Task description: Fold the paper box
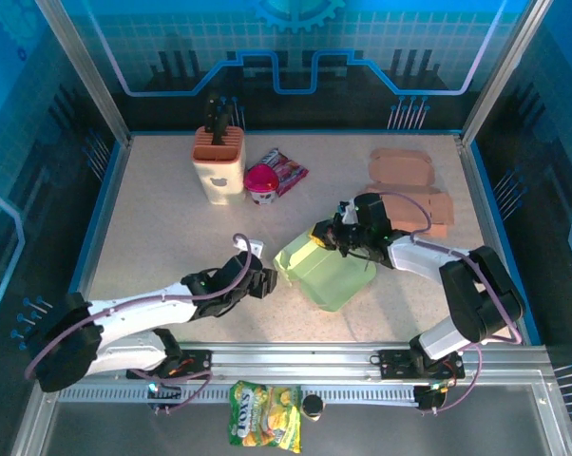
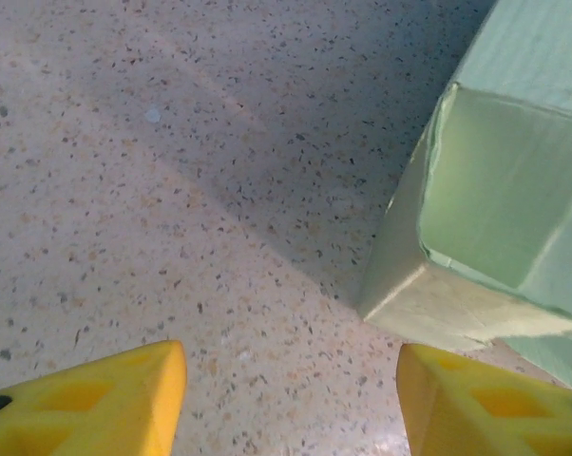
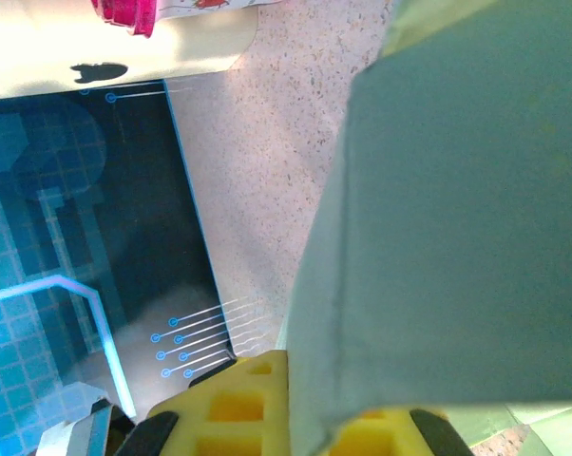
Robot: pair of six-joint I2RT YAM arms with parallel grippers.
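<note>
The speckled bench (image 1: 153, 218) carries a pale green paper box (image 1: 326, 271) near its middle, partly formed, one flap raised at its far left corner. The right fingers (image 1: 321, 237) are clenched on that raised green flap. The left fingers (image 1: 269, 281) are released, spread apart just left of the box's near corner with only bare bench between them. Flat brown cartons (image 1: 409, 185) lie far right, a cream holder (image 1: 219, 163) stands far left, and a pink cup (image 1: 261, 182) sits just right of it.
</note>
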